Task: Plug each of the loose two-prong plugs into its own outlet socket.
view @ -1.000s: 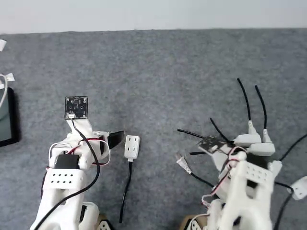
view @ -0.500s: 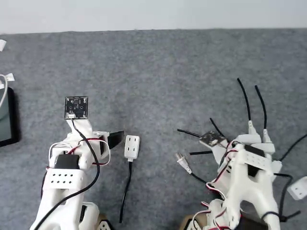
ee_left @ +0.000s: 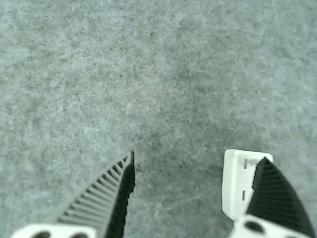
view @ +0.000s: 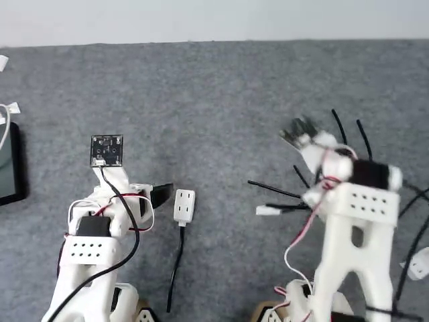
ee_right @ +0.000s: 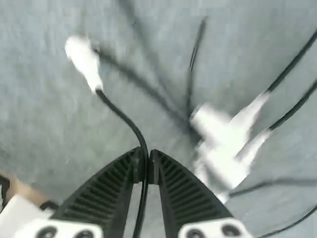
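A white outlet socket block (view: 184,204) lies on the grey carpet with its black cord trailing toward the near edge. My left gripper (ee_left: 195,158) stands open low over the carpet, one finger just over the block (ee_left: 237,181). In the high view that gripper (view: 158,196) sits right beside the block. My right gripper (ee_right: 145,156) is shut on a thin black cable (ee_right: 121,116) that ends in a white two-prong plug (ee_right: 84,59). This plug (view: 267,210) hangs left of the raised right arm. A blurred white outlet piece (ee_right: 223,144) with cables lies below it.
Several loose black cables (view: 275,189) spread over the carpet around the right arm. Another white outlet socket block lies at the right edge. A dark flat device (view: 10,164) sits at the left edge. The far carpet (view: 214,87) is open floor.
The right arm has risen and swung away from the near edge, pulling the cable so the white plug slid and turned. The left arm has not moved.
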Available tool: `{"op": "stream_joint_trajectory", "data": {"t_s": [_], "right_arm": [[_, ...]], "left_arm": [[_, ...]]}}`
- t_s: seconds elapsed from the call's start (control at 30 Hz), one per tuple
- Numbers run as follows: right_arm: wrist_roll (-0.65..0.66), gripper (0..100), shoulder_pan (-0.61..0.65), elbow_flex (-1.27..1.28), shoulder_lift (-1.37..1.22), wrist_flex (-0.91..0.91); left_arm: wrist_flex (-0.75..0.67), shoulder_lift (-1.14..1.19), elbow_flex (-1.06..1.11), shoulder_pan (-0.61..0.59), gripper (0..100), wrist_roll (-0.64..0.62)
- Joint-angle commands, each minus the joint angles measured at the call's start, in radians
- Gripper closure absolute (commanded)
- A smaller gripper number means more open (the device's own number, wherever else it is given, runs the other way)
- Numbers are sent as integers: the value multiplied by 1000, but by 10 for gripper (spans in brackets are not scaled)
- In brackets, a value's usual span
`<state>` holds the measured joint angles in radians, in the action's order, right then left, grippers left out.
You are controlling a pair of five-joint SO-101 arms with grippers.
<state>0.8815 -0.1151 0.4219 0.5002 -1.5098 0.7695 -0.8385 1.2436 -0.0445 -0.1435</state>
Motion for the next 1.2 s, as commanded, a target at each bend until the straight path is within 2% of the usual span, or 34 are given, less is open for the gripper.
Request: {"op": "stream_joint_trajectory", "data": {"t_s": [0.0,0.2,0.43,0.67,0.73,0.83,0.97,1.17], "right_arm": [[-61,991,156,-267,-131,-50],[-129,991,266,-655,-607,-56],[-172,991,344,-1243,-1150,-107],[-210,991,364,-1855,-1514,-280],[-272,991,346,-1961,-1567,-294],[-434,990,289,-1942,-1557,-294],[-631,990,245,-1769,-1460,-294],[-749,990,249,-1352,-1201,-292]], "left_arm": [[-32,-21,-10,-5,647,12],[-32,-21,-10,-5,647,12],[-32,-21,-10,-5,647,14],[-32,-21,-10,-6,647,14],[-32,-21,-10,-6,647,14],[-32,-21,-10,-6,647,14],[-32,-21,-10,-6,647,14],[-32,-21,-10,-6,647,14]]}}
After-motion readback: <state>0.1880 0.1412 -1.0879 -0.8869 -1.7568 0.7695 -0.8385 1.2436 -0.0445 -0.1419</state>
